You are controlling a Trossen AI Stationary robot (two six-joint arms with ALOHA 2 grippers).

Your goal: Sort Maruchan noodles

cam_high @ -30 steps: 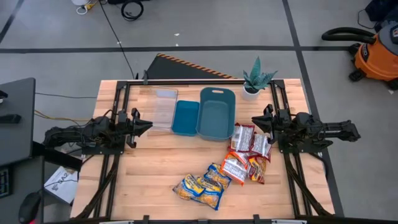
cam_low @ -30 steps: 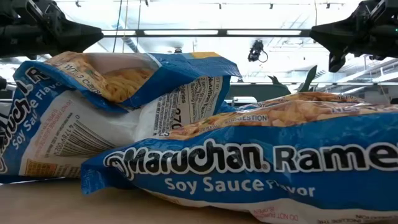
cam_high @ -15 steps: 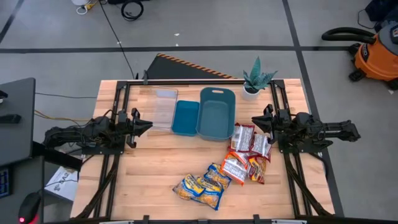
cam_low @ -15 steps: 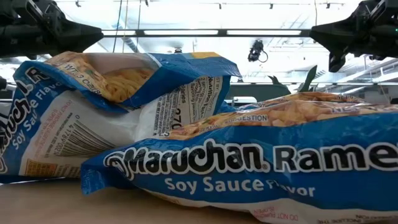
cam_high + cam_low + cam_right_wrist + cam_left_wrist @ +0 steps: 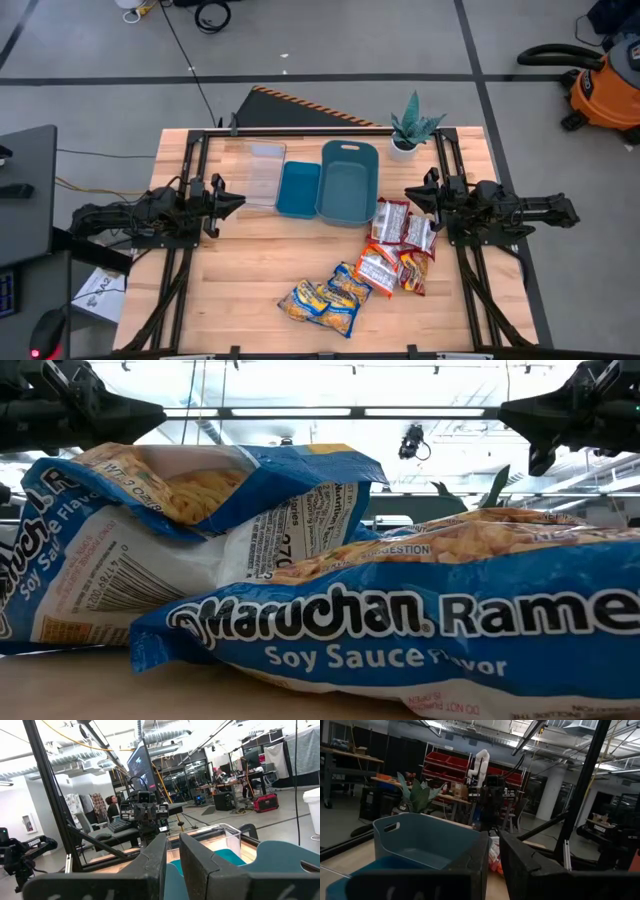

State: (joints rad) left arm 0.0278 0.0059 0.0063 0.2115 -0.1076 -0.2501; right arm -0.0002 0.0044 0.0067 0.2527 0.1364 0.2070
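Yellow-and-blue noodle packets [image 5: 327, 298] and red ones [image 5: 400, 243] are lying unsorted near the blue bins [image 5: 330, 185], while left gripper [image 5: 232, 201] and right gripper [image 5: 414, 193] are hovering alongside, fingers nearly closed, grasping nothing.

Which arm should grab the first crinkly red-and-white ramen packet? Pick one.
Right. The right gripper hovers beside the red-and-white ramen packets; the left gripper waits across the table, beyond the blue plastic bins.

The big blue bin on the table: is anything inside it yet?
From above, the big blue bin shows only its bare floor; no packets are inside. The noodle packets all lie on the table in front of it. What sits beneath the bin is covered.
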